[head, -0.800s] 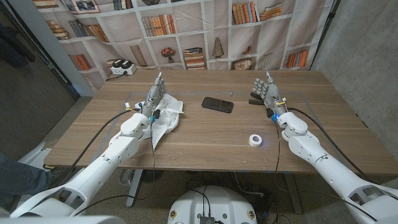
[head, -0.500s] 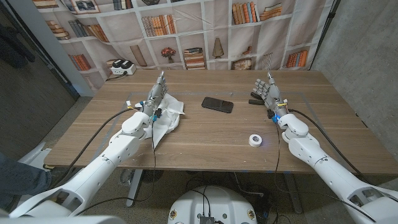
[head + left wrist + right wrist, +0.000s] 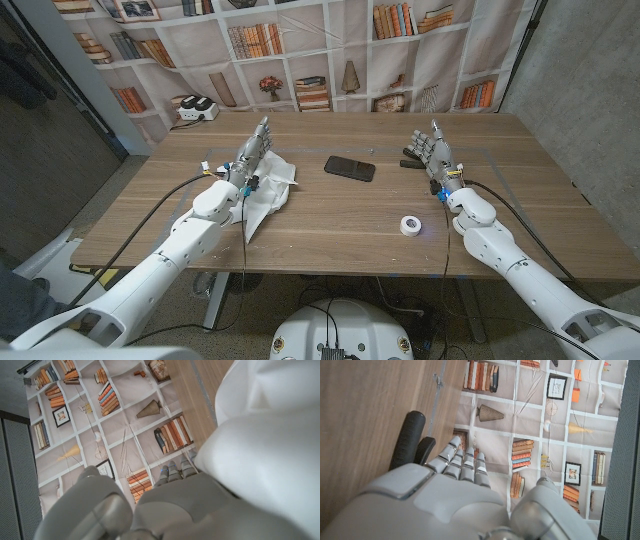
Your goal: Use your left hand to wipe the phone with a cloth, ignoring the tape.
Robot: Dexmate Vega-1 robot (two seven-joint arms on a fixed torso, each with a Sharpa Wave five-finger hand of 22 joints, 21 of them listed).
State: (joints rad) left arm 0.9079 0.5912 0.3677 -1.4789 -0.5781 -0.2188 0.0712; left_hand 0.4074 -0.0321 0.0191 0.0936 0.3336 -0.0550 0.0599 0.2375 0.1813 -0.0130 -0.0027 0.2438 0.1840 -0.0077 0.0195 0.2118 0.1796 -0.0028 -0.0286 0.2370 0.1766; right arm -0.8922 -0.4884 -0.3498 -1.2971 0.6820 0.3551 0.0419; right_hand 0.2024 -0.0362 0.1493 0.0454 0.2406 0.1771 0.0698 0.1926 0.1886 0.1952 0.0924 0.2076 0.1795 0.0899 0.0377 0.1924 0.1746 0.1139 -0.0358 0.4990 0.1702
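Your left hand (image 3: 252, 152) hovers over the white cloth (image 3: 268, 190), fingers extended, gripping nothing yet. The phone (image 3: 350, 168) lies mid-counter, just beyond. Next, I'd say, close on the cloth and carry it across; skip the tape (image 3: 410, 225).

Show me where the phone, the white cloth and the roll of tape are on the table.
phone (image 3: 349, 168), head view, middle of its dark top face.
white cloth (image 3: 270, 192), head view, bare fold beside the left hand.
roll of tape (image 3: 410, 225), head view, on its white ring.
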